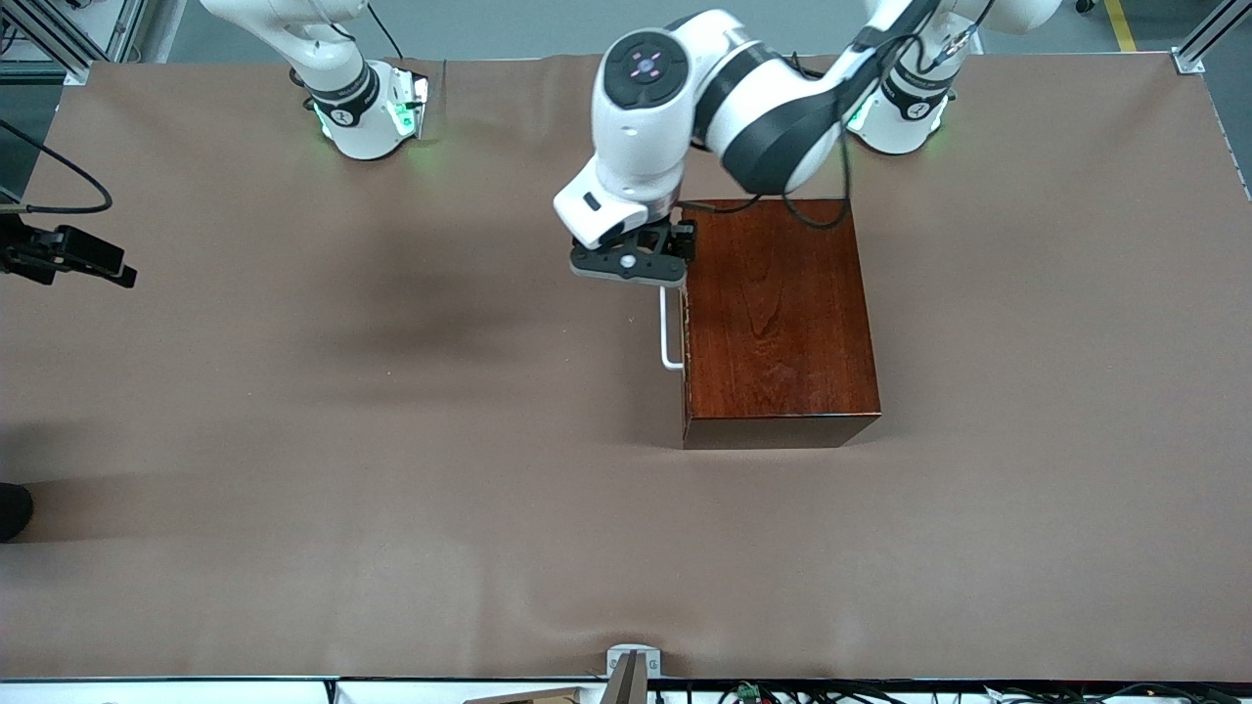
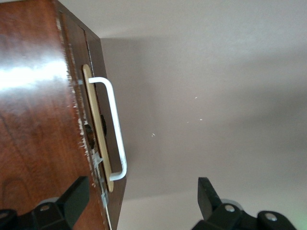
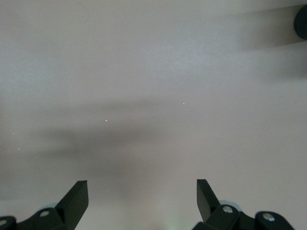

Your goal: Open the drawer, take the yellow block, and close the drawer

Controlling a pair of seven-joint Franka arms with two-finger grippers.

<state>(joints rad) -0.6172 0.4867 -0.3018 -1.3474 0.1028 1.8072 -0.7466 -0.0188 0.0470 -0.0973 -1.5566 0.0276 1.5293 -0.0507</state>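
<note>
The wide worktop under its plain brown cloth carries one large item: a glossy dark reddish-brown wooden box, standing toward my left arm's end of the worktop, in front of that arm's base.

The pale light-wood drawer sits fully pushed into the box, its front showing only as a thin light strip in the box face that looks toward my right arm's end of the worktop. The white U-shaped bar handle stands out from that front, with clear space between bar and drawer face. The small yellow block is not visible in any view.

My left arm reaches in from its base and across the box. My left gripper hangs over the end of the handle farther from the front camera, just beside the box's upper edge. In the left wrist view my left gripper has its fingers spread wide, one finger over the box top, the other over bare cloth, with the handle between their lines; neither touches the bar.

My right arm waits. My right gripper hangs over bare cloth, fingers spread apart, holding nothing.
</note>
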